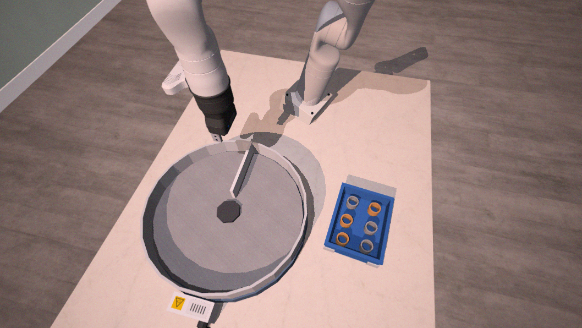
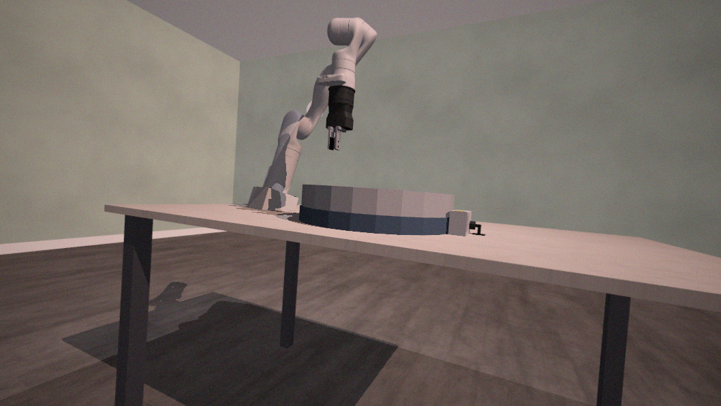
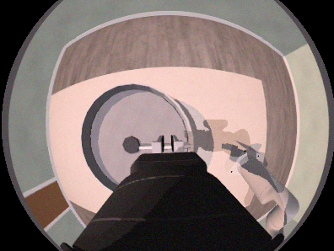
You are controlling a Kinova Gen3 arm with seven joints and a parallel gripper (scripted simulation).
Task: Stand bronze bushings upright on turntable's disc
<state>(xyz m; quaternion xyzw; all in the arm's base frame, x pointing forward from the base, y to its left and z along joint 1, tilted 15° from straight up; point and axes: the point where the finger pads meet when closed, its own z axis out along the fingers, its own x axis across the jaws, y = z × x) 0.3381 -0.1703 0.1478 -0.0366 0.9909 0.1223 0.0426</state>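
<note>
Three bronze bushings (image 1: 373, 214) (image 1: 346, 225) (image 1: 341, 244) stand upright in the blue crate (image 1: 354, 255), at the right in the top view. Three steel bushings (image 1: 352, 207) (image 1: 370, 233) (image 1: 366, 251) stand in it with them. The turntable's grey disc (image 1: 199, 191) (image 3: 122, 114) bears no bushing that I can see. Its dark hub (image 1: 228, 211) (image 3: 131, 145) is at the centre. My gripper (image 2: 334, 147) (image 3: 167, 141) is high above the turntable's back rim, pointing down. It is partly open, with a narrow gap and nothing between the fingers. The crate is not visible in the exterior view.
A raised wall (image 1: 304, 211) (image 2: 378, 201) rings the disc. A thin divider (image 1: 241, 173) runs from the back wall to near the hub. A control box (image 1: 189, 305) (image 2: 458, 223) sits at the turntable's front. The arm's base (image 1: 311, 111) stands behind, between turntable and crate.
</note>
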